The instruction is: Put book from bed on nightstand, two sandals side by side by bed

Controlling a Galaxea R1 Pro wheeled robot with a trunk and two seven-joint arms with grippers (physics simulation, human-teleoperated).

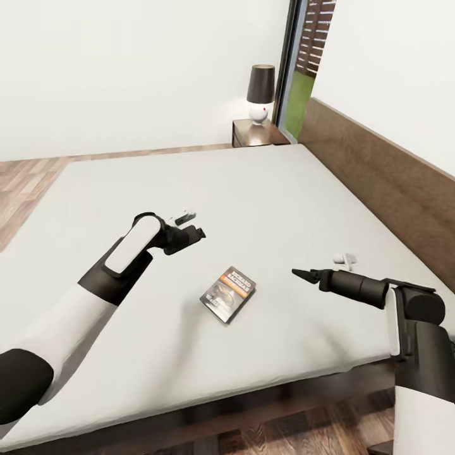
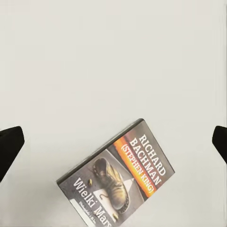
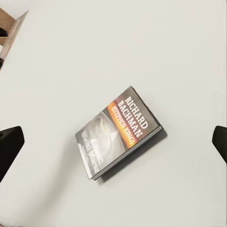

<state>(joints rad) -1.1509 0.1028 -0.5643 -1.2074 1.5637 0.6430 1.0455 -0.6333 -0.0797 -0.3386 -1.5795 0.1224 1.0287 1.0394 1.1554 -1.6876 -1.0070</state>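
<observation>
Both arms wear glossy white shells over the upper segments, joined by matte black elbows and wrists. The left forearm (image 1: 129,249) carries a rounded white panel. Each black claw, left claw (image 1: 189,227) and right claw (image 1: 302,273), tapers to dark pointed fingers.

Dark-shaded lamp (image 1: 260,92) beside window (image 1: 302,69)

Book (image 1: 228,294): flat on the bed (image 1: 265,189), near its front edge, between the two grippers. Left gripper (image 1: 197,232): above the mattress, left of and behind the book. Right gripper (image 1: 299,273): above the mattress, right of the book. Headboard (image 1: 379,177): along the bed's right side. Nightstand (image 1: 258,133): beyond the bed's far edge, lamp (image 1: 260,92) on top.
</observation>
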